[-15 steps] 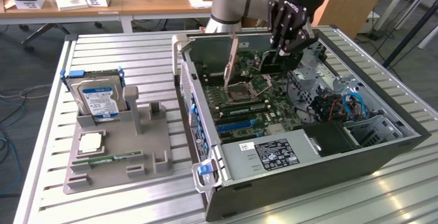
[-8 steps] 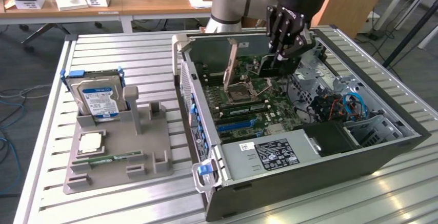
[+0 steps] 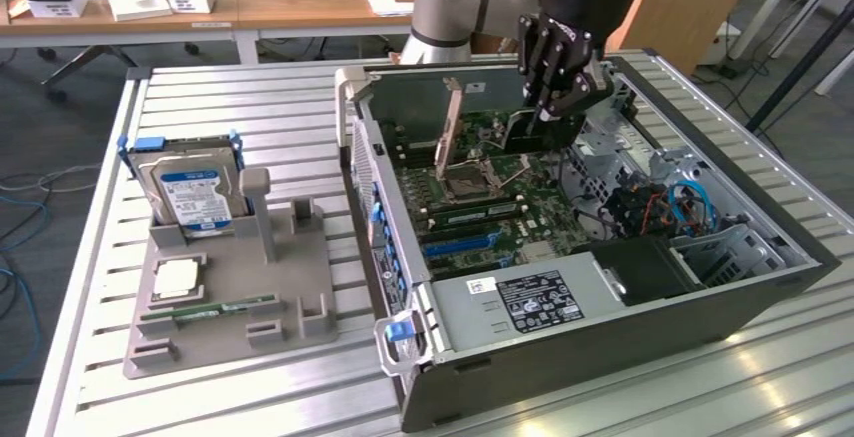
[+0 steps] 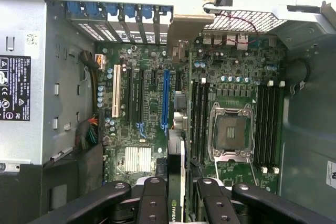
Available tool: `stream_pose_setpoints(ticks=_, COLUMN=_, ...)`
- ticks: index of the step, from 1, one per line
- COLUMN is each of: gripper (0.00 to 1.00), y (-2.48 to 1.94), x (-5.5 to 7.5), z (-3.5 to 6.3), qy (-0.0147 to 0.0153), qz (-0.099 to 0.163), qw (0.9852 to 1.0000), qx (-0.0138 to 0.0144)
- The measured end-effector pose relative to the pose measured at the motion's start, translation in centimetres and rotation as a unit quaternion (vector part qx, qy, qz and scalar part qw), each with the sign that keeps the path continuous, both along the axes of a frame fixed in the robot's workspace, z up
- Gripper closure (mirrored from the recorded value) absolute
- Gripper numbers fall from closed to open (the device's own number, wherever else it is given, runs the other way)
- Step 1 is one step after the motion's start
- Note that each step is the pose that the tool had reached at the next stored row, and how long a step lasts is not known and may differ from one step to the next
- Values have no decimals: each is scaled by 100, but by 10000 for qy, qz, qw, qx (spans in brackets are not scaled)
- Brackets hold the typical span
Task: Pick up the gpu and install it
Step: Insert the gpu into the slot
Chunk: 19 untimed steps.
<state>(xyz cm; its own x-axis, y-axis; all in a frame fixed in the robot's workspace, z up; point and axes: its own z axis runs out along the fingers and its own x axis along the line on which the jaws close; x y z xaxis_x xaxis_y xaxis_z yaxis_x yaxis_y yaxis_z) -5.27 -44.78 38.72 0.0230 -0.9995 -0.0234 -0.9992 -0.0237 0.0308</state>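
Holding the gpu (image 4: pixel 175 174) edge-on, my hand (image 4: pixel 181 198) is clamped on it, one black finger (image 4: pixel 152 200) pressed to either face of the card. A green logo on its dark top edge shows between them. In the exterior view my hand (image 3: pixel 554 109) hangs inside the open computer case (image 3: pixel 627 307), and the gpu (image 3: pixel 531 137) is the dark shape just under my fingertips, upright and low over the motherboard (image 3: pixel 487 202). I cannot tell whether its lower edge touches the board.

From the wrist the card runs parallel to the long blue slot (image 4: pixel 165 98) and lies between that slot and the memory slots beside the bare processor socket (image 4: pixel 231 129). The row of blue-tabbed bracket openings (image 4: pixel 121 17) is at the left wall of the case in the exterior view. A tan upright piece (image 3: pixel 451 127) stands on the exterior view's left of my hand, the gpu's metal bracket. The power supply (image 3: pixel 527 297) with its black label fills the near corner of the case.

On the slatted worktop (image 3: pixel 80 257), well apart on the exterior view's left, a grey holder (image 3: pixel 287 287) carries a hard drive (image 3: pixel 194 192) standing upright, a square processor chip (image 3: pixel 178 277) and a narrow green memory stick (image 3: pixel 214 309).
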Motion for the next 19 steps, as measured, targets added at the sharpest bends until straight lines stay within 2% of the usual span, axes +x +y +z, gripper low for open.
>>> stream_pose_setpoints(ticks=3, gripper=74, y=0, x=0, z=-12, qy=-1, qz=0, qw=10000, qx=2)
stream_pose_setpoints(ticks=19, gripper=74, y=0, x=-1, z=-256, qy=0, qz=6, qw=10000, qx=0)
